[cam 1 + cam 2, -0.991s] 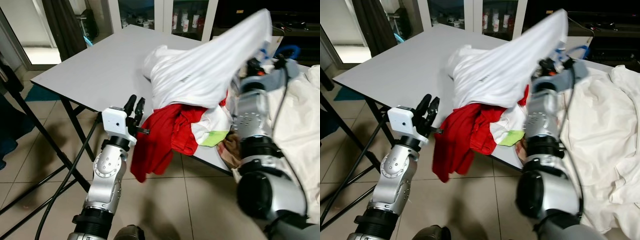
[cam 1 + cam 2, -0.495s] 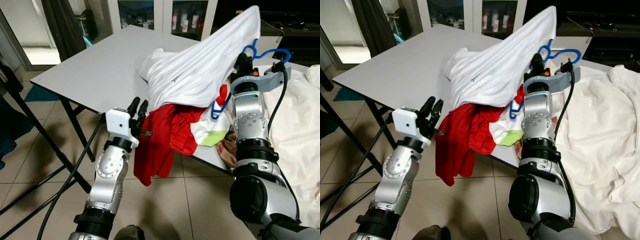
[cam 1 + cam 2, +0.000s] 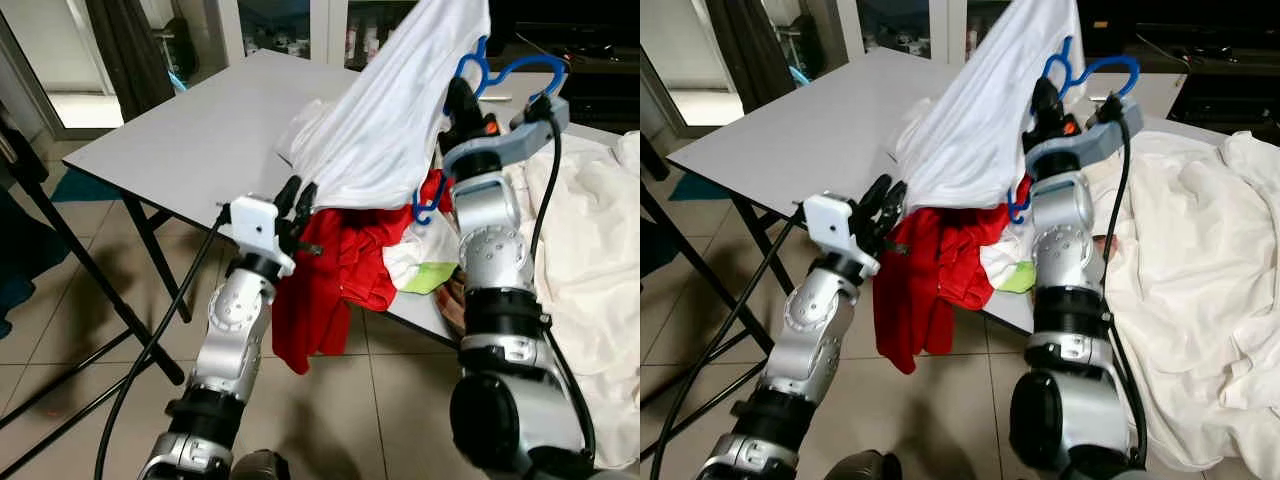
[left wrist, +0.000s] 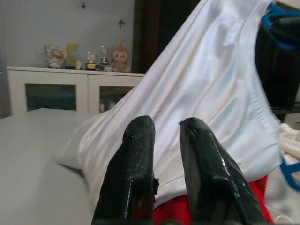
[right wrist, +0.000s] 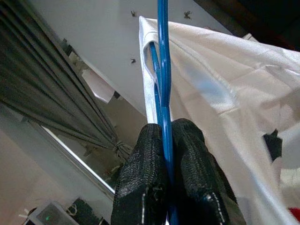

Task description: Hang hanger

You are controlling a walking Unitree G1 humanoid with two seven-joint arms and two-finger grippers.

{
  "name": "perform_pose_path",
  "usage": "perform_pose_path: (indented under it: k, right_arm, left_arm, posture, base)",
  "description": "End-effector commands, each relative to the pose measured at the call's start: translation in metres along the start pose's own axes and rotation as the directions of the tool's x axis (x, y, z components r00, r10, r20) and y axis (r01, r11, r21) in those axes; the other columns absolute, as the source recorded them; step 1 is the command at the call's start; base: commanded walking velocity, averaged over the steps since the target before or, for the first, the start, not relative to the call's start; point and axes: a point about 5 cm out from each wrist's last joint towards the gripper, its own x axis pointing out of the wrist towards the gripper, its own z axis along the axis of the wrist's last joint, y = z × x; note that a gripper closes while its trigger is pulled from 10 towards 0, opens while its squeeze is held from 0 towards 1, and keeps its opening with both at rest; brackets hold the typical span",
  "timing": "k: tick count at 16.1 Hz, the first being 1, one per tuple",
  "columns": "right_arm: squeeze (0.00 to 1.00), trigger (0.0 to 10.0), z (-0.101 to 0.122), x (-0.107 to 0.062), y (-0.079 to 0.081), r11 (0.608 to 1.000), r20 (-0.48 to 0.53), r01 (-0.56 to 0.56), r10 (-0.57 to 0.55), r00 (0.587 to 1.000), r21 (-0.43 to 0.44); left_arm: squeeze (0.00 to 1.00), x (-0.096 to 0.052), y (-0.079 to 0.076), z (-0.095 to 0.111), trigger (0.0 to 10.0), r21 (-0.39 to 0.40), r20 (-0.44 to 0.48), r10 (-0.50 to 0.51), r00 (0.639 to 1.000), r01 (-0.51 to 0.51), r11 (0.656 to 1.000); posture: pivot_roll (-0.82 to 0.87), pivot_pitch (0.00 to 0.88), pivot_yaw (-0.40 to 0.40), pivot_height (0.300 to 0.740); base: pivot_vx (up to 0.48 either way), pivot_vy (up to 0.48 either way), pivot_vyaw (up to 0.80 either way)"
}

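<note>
Two grippers: both were seen raised at the near edge of the grey table (image 3: 190, 130), one on each side of a heap of clothes.
Left gripper (image 3: 300, 196): it was held at the table's near edge, its black fingers (image 4: 136, 159) parted by a narrow gap with nothing between them; the tips were pointed at the lower hem of the white garment (image 3: 390, 130), just beside it, though contact could not be made out.
Red garment (image 3: 320, 290): it was seen draped over the table's near edge below the white cloth, hanging toward the tiled floor (image 3: 60, 330), just to the right of the left gripper.
White garment: it was stretched upward from the heap on the table to the blue hanger (image 3: 500, 75), one end lifted high, the other resting on the pile.
Blue hanger: it was carried inside the lifted garment; its hook and part of one shoulder were seen above the right wrist, and a lower blue end was seen under the hem, near the red cloth.
Right gripper (image 5: 164, 154): it was raised above the table's right part, its fingers clamped on the thin blue bar of the hanger.
Cream sheet (image 3: 590, 260): it was spread in crumpled folds at the far right.
</note>
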Motion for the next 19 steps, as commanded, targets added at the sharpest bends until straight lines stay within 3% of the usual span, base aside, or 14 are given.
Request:
perform_pose_path:
  k: [1,4,7,9,15,16,19]
  right_arm:
    - [0.0,0.0,0.005,0.0,0.007,1.0,0.024,-0.013,0.014,1.0,-0.004]
    - [0.0,0.0,0.005,-0.003,0.007,1.0,0.038,0.015,-0.015,0.999,-0.005]
    - [0.0,0.0,0.008,-0.003,0.011,0.998,0.055,0.038,-0.041,0.998,0.048]
    - [0.0,0.0,0.007,-0.004,0.02,0.998,0.043,0.005,-0.008,0.999,0.065]
    - [0.0,0.0,0.003,-0.007,0.032,0.996,0.012,-0.047,0.046,0.999,0.081]
    - [0.0,0.0,0.003,-0.007,0.033,0.995,0.01,-0.054,0.054,0.999,0.08]
    - [0.0,0.0,0.004,-0.007,0.031,0.997,0.016,-0.046,0.045,0.999,0.068]
  left_arm:
    - [0.03,0.008,-0.005,0.002,10.0,-0.026,0.0,-0.023,1.0,0.023,0.999]
    - [0.0,0.019,-0.016,0.002,10.0,-0.055,-0.001,-0.053,0.999,0.053,0.997]
    - [0.0,0.025,-0.028,-0.003,10.0,0.014,-0.004,-0.131,0.991,0.131,0.991]
    - [0.0,0.027,-0.027,-0.004,10.0,0.035,0.0,-0.138,0.99,0.138,0.99]
    - [0.0,0.036,-0.027,0.003,10.0,-0.053,0.068,-0.136,0.988,0.14,0.989]
    - [1.0,0.034,-0.03,0.004,10.0,-0.091,0.094,-0.171,0.981,0.18,0.979]
    - [1.0,0.025,-0.032,0.001,10.0,-0.031,0.086,-0.251,0.964,0.254,0.967]
  posture:
    - [0.14,0.0,0.009,0.74]
    - [0.14,0.0,0.012,0.74]
    - [0.13,0.0,0.016,0.74]
    - [0.13,0.0,0.017,0.74]
    - [0.13,0.0,0.009,0.74]
    - [0.13,0.0,0.009,0.74]
    - [0.13,0.0,0.008,0.74]
  base:
    - [0.0,0.0,0.0]
    - [0.0,0.0,0.0]
    - [0.0,0.0,0.0]
    - [0.0,0.0,0.0]
    - [0.0,0.0,0.0]
    - [0.0,0.0,0.0]
    - [0.0,0.0,0.0]
